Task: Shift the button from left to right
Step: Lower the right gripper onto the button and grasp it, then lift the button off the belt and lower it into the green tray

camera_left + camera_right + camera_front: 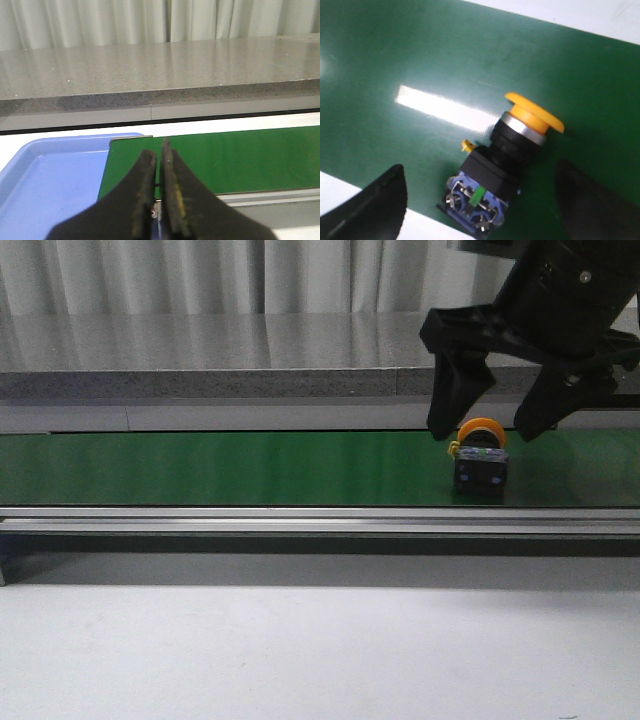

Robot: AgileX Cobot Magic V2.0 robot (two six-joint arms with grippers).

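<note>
The button [480, 455] lies on its side on the green belt [220, 468] at the right, orange-yellow cap toward the back. In the right wrist view the button [505, 160] shows its black body and blue, green and yellow marks. My right gripper [487, 430] hangs open just above it, one finger on each side, not touching; in the right wrist view the gripper [480, 210] straddles the body. My left gripper [159, 165] is shut and empty over the belt's left end; it is out of the front view.
A blue tray [45, 180] sits left of the belt's end. A grey stone ledge [200, 355] runs behind the belt, with curtains beyond. An aluminium rail [300, 520] edges the belt in front, then white table [300, 650].
</note>
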